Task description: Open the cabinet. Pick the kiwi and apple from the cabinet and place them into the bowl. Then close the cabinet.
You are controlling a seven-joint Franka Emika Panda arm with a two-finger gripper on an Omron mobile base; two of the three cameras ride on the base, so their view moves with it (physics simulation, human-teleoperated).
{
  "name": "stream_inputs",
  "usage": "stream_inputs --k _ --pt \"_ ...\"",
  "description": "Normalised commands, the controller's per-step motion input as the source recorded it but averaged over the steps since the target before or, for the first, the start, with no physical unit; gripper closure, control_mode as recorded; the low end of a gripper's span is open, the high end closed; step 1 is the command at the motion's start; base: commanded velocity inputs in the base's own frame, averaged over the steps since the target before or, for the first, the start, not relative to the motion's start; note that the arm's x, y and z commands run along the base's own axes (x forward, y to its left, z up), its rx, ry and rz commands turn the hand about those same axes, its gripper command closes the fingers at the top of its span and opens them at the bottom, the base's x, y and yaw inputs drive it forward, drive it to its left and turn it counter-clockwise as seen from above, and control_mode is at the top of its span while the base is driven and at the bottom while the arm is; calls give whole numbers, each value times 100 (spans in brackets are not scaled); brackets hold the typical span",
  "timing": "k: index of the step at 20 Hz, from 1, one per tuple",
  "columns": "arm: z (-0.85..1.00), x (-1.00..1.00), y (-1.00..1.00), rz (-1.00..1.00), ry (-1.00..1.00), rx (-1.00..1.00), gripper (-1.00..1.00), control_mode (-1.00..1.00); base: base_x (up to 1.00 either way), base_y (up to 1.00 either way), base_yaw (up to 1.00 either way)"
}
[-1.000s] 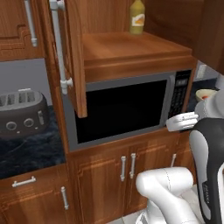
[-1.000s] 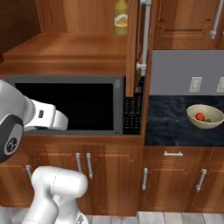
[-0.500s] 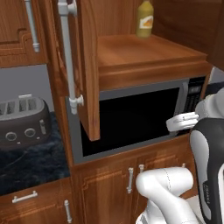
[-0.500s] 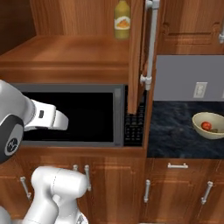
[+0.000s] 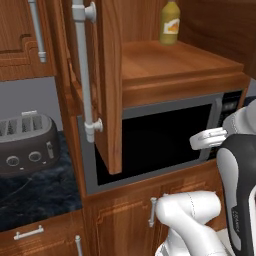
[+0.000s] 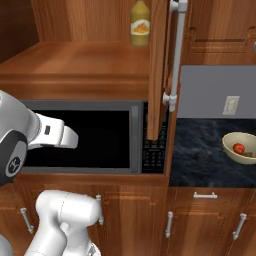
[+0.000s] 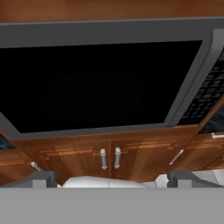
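Above the wide black-glass microwave with its grey frame [image 5: 160,137], the reddish-brown wooden wall cabinet [image 5: 175,65] stands open — both raised-panel doors are swung out toward the cameras, each edge-on with its long silver bar handle [image 5: 82,75] facing forward. On the bare wooden shelf inside, a tall yellow bottle with an orange label [image 6: 140,23] stands upright near the back wall, toward the right-hand door [image 6: 160,65].

Off to the right, on the dark speckled stone counter [image 6: 200,160], sits the round cream bowl with a wide rim [image 6: 241,148]. The small glossy red apple [image 6: 239,148] lies inside it. I cannot make out the kiwi with any certainty; a faint dull patch beside the apple in the bowl is too small to tell.

From the hand view, the two-finger gripper [image 7: 112,178] points at the microwave's dark window, with the low wooden cabinets with short silver handles [image 7: 109,157] beneath. Its two dark fingertips [image 7: 39,178] stand far apart at the bottom corners, jaws wide open with nothing between them. In the base views the white arm is held low in front of the microwave, well below the cabinet shelf.

A grey four-slot toaster [image 5: 25,142] sits on the counter to the left of the microwave.
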Motion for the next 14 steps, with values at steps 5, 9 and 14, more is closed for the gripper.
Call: stream_inputs --k 5,9,14 --pt "0 0 0 0 0 0 -100 100 34 7 0" --pt "0 0 0 0 0 0 -100 100 33 3 0" --pt "0 0 0 0 0 0 -100 100 23 0 0"
